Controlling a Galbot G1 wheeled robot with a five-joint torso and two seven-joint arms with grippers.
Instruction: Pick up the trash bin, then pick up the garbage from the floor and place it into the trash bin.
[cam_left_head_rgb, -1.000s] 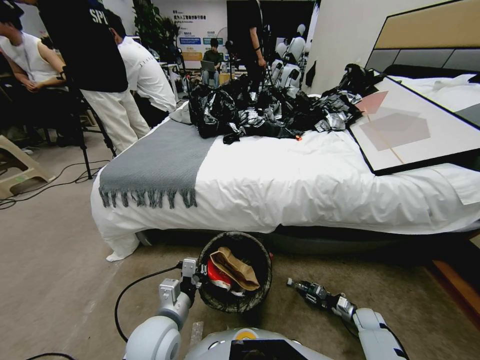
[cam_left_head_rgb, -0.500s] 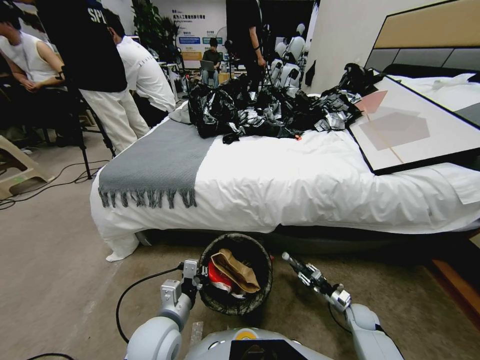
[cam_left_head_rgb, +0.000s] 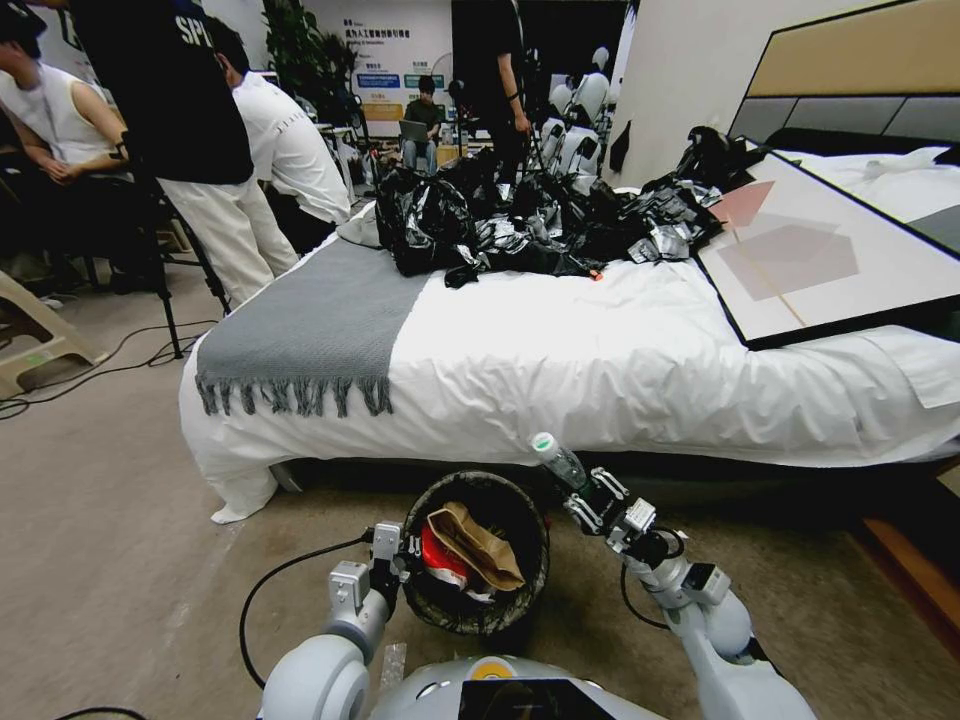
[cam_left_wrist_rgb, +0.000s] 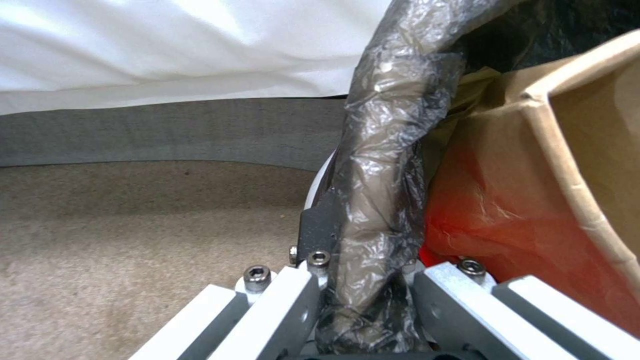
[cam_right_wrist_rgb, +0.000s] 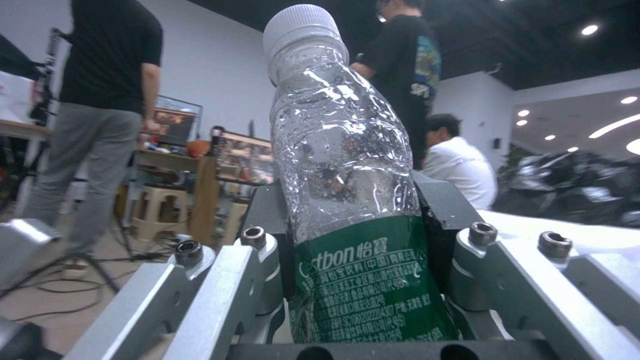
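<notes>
Lifting the bottle up beside the bin

Raising its load, the right gripper (cam_left_head_rgb: 588, 497) is closed around the green-labelled lower part of a small clear bottle (cam_left_head_rgb: 558, 462), whose white cap points up and away toward the bed (cam_left_head_rgb: 640, 370). One second ago this gripper was low over the carpet (cam_left_head_rgb: 120, 560) to the right of the trash bin (cam_left_head_rgb: 478, 553); half a second ago it was already climbing. Now it stands just beside the bin's far right rim, above it. The left gripper (cam_left_wrist_rgb: 363, 295) keeps its fingers clamped on the bin's rim with the dark liner between them, and the bin has hardly moved. Inside lie a brown paper bag (cam_left_head_rgb: 478, 545) and a red wrapper (cam_left_head_rgb: 440, 556). I judge the pick is done and the bottle only needs carrying over the opening.
</notes>
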